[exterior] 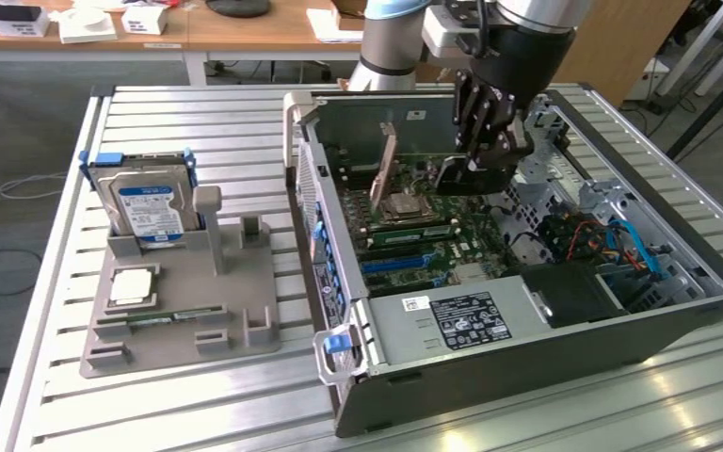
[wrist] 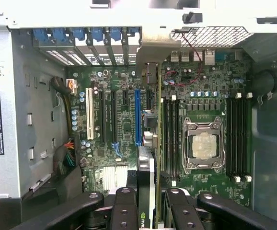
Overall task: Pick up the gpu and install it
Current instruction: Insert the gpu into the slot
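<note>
My gripper (exterior: 469, 174) reaches down into the open computer case (exterior: 488, 320), shut on the gpu (exterior: 390, 160). The card stands on edge above the motherboard (exterior: 443, 245). In the wrist view the gpu (wrist: 150, 143) runs edge-on away from my gripper (wrist: 150, 215), with black fingers (wrist: 124, 211) on both of its sides. Its silver end bracket (wrist: 154, 48) lies clear of the slot openings in the case wall. The card is lined up between the blue slot (wrist: 138, 117) and the processor socket (wrist: 204, 146). Whether it sits in a slot I cannot tell.
A grey holder (exterior: 180, 311) at the exterior view's left carries a hard drive (exterior: 148, 202) in a blue frame, a processor (exterior: 132, 285) and a memory stick (exterior: 161, 320). Cables and a drive bay (exterior: 601, 245) fill the case's right end. A wooden desk (exterior: 249, 33) stands behind the slatted table.
</note>
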`<state>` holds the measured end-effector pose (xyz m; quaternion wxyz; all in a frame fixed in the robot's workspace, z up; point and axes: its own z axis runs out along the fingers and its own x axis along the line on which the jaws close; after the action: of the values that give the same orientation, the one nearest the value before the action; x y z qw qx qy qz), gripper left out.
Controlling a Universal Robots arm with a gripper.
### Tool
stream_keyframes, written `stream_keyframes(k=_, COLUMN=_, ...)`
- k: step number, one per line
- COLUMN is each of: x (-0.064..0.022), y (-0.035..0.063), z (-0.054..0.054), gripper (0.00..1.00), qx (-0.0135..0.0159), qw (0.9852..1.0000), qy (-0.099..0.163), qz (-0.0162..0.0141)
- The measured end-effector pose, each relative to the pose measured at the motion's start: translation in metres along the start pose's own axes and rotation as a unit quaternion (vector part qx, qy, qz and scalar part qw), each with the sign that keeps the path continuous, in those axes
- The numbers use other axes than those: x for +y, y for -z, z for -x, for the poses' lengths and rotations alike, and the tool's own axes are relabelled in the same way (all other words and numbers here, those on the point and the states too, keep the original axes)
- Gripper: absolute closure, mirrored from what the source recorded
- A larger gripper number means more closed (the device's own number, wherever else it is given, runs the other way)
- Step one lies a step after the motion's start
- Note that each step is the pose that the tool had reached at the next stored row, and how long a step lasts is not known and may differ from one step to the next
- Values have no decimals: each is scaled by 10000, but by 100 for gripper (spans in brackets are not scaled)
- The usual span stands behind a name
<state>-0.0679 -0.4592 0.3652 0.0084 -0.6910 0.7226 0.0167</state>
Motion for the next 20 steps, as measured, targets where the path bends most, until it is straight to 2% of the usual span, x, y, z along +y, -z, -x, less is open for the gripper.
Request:
stream_keyframes(k=5, x=14, y=-36, z=-2, gripper=73, qx=1, qw=10000, qy=1, qz=0)
stream_keyframes(k=12, x=39, y=-83, z=-5, gripper=73, qx=0, qw=10000, qy=10, qz=-16)
stream_keyframes(k=20, x=44, y=-175, z=-9, gripper=73, qx=0, qw=10000, qy=28, qz=-16)
